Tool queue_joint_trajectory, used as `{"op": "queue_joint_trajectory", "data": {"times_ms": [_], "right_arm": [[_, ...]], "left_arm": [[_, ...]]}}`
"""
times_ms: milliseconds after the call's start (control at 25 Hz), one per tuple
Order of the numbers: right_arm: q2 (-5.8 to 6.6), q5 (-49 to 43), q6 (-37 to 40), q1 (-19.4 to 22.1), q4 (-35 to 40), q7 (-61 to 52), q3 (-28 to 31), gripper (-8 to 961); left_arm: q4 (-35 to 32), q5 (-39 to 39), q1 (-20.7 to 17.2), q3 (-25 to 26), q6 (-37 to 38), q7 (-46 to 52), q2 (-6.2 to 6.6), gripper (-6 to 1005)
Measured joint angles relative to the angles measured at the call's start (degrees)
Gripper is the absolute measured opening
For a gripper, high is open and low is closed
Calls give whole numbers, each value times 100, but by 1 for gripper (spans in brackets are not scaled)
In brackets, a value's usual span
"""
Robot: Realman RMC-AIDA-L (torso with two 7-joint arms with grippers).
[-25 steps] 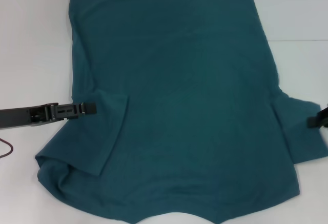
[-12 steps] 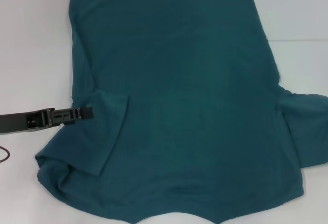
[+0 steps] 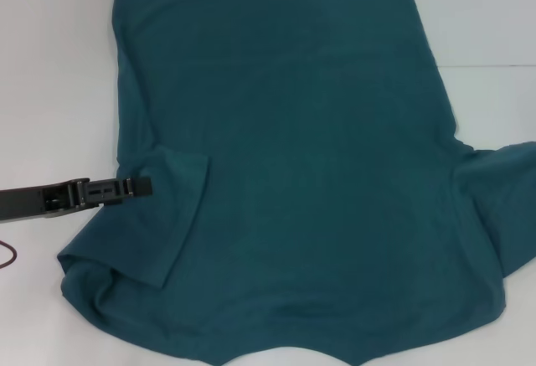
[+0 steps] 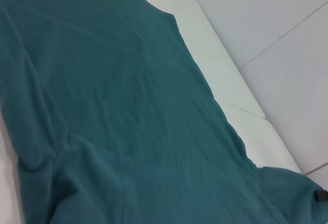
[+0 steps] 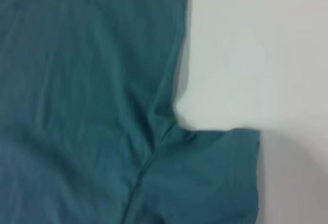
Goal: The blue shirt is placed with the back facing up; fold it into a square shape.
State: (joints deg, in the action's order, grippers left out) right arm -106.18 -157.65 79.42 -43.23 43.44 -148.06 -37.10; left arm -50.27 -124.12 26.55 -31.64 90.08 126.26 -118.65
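The blue shirt (image 3: 293, 157) lies spread on the white table, plain side up, and fills most of the head view. Its left sleeve (image 3: 172, 215) is folded inward onto the body. My left gripper (image 3: 141, 186) reaches in from the left, its tip over that folded sleeve near the shirt's edge. The right sleeve (image 3: 502, 190) stretches out to the right edge of the head view and is lifted at its end by my right gripper. My right gripper is outside the head view; a small black part of it (image 4: 321, 195) shows at the right sleeve's end in the left wrist view.
White table (image 3: 50, 64) shows left of the shirt and at the far right (image 3: 494, 23). A dark cable (image 3: 8, 255) lies at the left edge. The shirt's collar end runs off the near edge of the head view.
The right gripper left the head view to the right, and the right sleeve spread outward with it. The left gripper drew back slightly to the left, its tip still over the folded sleeve.
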Motion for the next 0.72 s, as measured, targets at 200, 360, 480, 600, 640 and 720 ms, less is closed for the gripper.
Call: {"op": "queue_joint_trajectory", "data": {"times_ms": [200, 360, 480, 600, 640, 720], "right_arm": [[-45, -329, -83, -120, 100, -119, 0, 11], [-52, -305, -85, -128, 109, -169, 27, 12], [-74, -277, -27, -158, 110, -201, 27, 12], [-102, -117, 225, -196, 108, -202, 29, 12], [-104, -19, 350, -208, 108, -202, 25, 12], [-112, 151, 578, -238, 119, -208, 14, 12]], "left_arm": [[0, 3, -1, 0, 0, 11, 0, 887], [0, 3, -1, 0, -32, 12, 0, 886], [0, 3, 2, 0, -60, 12, 0, 886], [0, 3, 16, 0, -88, 18, 0, 886], [0, 3, 19, 0, -103, 21, 0, 886], [0, 3, 24, 0, -135, 28, -4, 886]]}}
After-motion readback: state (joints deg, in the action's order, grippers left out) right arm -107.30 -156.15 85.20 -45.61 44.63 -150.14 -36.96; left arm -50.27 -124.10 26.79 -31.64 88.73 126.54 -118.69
